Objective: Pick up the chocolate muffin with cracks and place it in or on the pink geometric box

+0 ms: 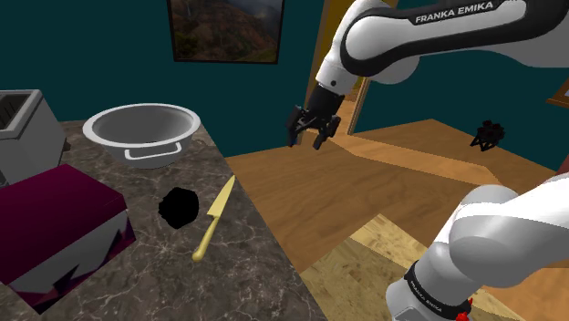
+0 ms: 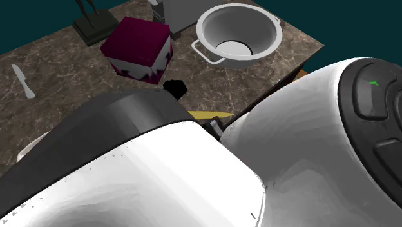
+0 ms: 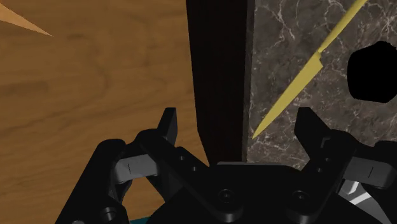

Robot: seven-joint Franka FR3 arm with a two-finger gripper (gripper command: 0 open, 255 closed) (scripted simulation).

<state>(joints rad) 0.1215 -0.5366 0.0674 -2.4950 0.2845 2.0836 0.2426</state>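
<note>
I'm seeing gripper hanging spread open, empty, by counter edge. Yellow knife lying nearest, muffin just beside it, showing as black blob, cracks unreadable. Magenta box sitting beyond, getting cropped by shoulder view's left edge.

Shoulder view: set beside the stand, looking down and left over the marble counter toward the far teal wall. Second exterior view: high, very close behind the white arm, facing down onto the same counter; shares bowl, box, knife. Wrist view: near, straight down over the counter edge; shares knife and black muffin.
</note>
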